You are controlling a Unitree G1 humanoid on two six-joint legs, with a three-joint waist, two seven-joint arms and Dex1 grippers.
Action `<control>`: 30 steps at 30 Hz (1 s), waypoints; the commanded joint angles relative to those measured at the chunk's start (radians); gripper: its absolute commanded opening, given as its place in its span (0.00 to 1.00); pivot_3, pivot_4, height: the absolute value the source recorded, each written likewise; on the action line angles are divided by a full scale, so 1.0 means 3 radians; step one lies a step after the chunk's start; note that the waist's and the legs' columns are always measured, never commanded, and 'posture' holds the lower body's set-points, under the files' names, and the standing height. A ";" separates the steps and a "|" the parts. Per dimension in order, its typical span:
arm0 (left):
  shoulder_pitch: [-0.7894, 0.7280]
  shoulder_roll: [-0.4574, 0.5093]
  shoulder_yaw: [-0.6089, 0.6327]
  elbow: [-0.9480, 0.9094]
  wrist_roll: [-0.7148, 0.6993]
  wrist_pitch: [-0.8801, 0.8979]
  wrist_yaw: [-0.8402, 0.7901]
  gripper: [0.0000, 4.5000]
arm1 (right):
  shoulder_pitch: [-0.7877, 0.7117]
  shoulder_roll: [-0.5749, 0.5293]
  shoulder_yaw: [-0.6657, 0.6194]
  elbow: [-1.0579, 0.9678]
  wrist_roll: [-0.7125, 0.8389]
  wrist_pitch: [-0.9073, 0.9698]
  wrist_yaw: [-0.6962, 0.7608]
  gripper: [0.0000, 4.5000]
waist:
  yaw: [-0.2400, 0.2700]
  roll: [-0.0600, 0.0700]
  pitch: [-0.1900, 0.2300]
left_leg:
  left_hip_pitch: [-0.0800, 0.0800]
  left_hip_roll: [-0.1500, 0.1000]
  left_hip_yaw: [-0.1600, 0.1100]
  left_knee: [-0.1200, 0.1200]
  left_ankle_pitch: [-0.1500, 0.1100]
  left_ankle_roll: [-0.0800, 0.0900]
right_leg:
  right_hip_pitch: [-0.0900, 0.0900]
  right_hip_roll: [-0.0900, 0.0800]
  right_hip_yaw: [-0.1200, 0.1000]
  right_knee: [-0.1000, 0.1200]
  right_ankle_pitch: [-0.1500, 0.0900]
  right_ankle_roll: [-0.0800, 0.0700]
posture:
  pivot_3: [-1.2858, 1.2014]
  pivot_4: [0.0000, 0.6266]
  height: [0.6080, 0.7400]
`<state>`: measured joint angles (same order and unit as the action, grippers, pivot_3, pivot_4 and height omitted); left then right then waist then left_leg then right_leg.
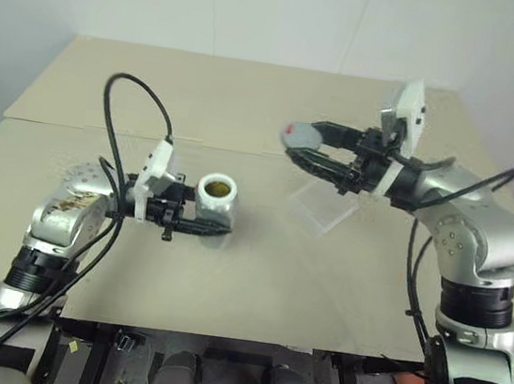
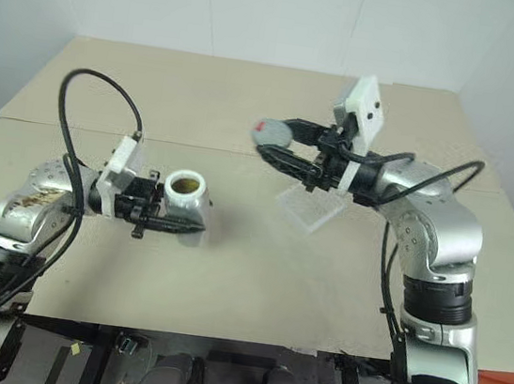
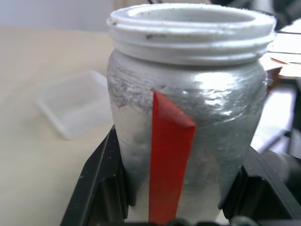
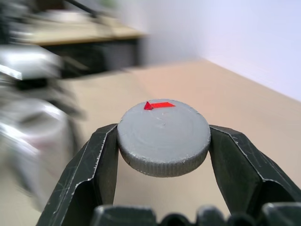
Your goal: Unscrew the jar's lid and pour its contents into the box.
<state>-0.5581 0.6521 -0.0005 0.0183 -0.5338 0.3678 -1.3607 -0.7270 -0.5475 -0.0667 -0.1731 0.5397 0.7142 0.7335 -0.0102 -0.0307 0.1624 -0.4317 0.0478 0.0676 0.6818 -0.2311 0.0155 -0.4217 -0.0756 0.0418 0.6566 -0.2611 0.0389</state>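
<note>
Two grips going: your left gripper (image 1: 203,227) is clamped low on the jar (image 1: 217,200), open-mouthed, left of the box (image 1: 323,206). Looks light, rigid, slick, so keep squeezing the body. Right gripper (image 1: 306,147) pinches the lid (image 4: 163,136) above the box.

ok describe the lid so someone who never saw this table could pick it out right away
Start at the beige table and find the clear box lying on it right of centre. Held in the air above the box, pinched in the right end effector, is the lid: a round flat grey cap with a small red mark, unlike the open silvery jar.
</note>
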 commanded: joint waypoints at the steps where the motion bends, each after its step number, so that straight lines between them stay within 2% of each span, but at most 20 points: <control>1: -0.0076 -0.0054 0.0169 -0.0024 -0.0013 -0.0097 0.0227 0.44 | 0.0168 -0.0142 -0.0343 -0.0149 -0.0058 0.0139 -0.0353 0.62 | 0.0001 0.0000 0.0000 | 0.0000 0.0000 0.0000 0.0000 0.0000 0.0000 | 0.0000 0.0000 0.0000 0.0000 0.0000 0.0000 | 0.52 0.24 1.00; 7: -0.0137 -0.0181 0.0203 0.0030 0.0226 -0.0257 0.0755 0.44 | 0.0734 -0.0400 -0.0555 -0.0285 -0.0308 0.0227 -0.0741 0.62 | 0.0008 0.0000 0.0000 | 0.0000 0.0000 0.0000 0.0000 0.0000 0.0000 | 0.0001 0.0000 0.0001 -0.0006 0.0000 0.0000 | 0.52 0.24 1.00; 10: -0.0189 -0.0249 0.0192 0.0082 0.0287 -0.0307 0.0901 0.44 | 0.0934 -0.0366 -0.0532 -0.0213 -0.0513 0.0217 -0.1011 0.62 | -0.0001 0.0000 0.0000 | 0.0001 -0.0001 0.0000 0.0000 0.0000 0.0000 | 0.0002 0.0000 0.0001 -0.0007 0.0000 0.0000 | 0.52 0.24 1.00; 13: -0.0252 -0.0303 0.0176 0.0128 0.0319 -0.0342 0.0977 0.44 | 0.1066 -0.0261 -0.0336 -0.0014 -0.0838 0.0038 -0.1263 0.62 | -0.0020 0.0000 0.0000 | 0.0002 -0.0001 0.0001 0.0000 0.0000 0.0000 | 0.0002 0.0000 0.0004 -0.0007 0.0000 0.0000 | 0.52 0.24 1.00; 20: -0.0269 -0.0335 0.0169 0.0128 0.0356 -0.0362 0.1056 0.44 | 0.0823 0.0285 -0.0201 0.0769 -0.1255 -0.0353 -0.1803 0.62 | -0.0032 0.0001 -0.0001 | 0.0004 -0.0001 0.0004 -0.0002 0.0001 -0.0001 | 0.0000 0.0001 0.0009 -0.0006 0.0000 0.0000 | 0.52 0.24 1.00; 24: -0.0202 -0.0316 0.0175 0.0047 0.0339 -0.0325 0.1087 0.44 | 0.0680 0.0397 -0.0148 0.1052 -0.1393 -0.0330 -0.1933 0.62 | -0.0025 0.0001 -0.0001 | 0.0004 -0.0001 0.0004 -0.0002 0.0001 -0.0001 | 0.0000 0.0000 0.0007 -0.0005 0.0000 0.0000 | 0.52 0.24 1.00; 29: -0.0103 -0.0260 0.0208 -0.0051 0.0300 -0.0273 0.1102 0.44 | 0.0709 0.0346 -0.0220 0.0875 -0.1264 -0.0095 -0.1751 0.98 | -0.0010 0.0001 -0.0001 | 0.0003 -0.0001 0.0004 -0.0004 0.0001 -0.0001 | 0.0001 0.0000 0.0006 -0.0002 0.0000 0.0000 | 0.52 0.24 1.00; 30: -0.0101 -0.0255 0.0207 -0.0049 0.0300 -0.0274 0.1104 0.44 | 0.0716 0.0321 -0.0221 0.0842 -0.1260 -0.0074 -0.1717 0.99 | -0.0009 0.0001 -0.0001 | 0.0002 -0.0001 0.0004 -0.0004 0.0001 -0.0001 | 0.0001 0.0000 0.0006 -0.0002 0.0000 0.0000 | 0.52 0.24 1.00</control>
<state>-0.5809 0.5639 0.0362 0.0493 -0.4300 0.2887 -1.0337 -0.5101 -0.4265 -0.1033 0.1356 0.1530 0.6810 0.2034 -0.0130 -0.0303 0.1623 -0.4309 0.0475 0.0688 0.6808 -0.2309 0.0151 -0.4213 -0.0757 0.0436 0.6559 -0.2611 0.0390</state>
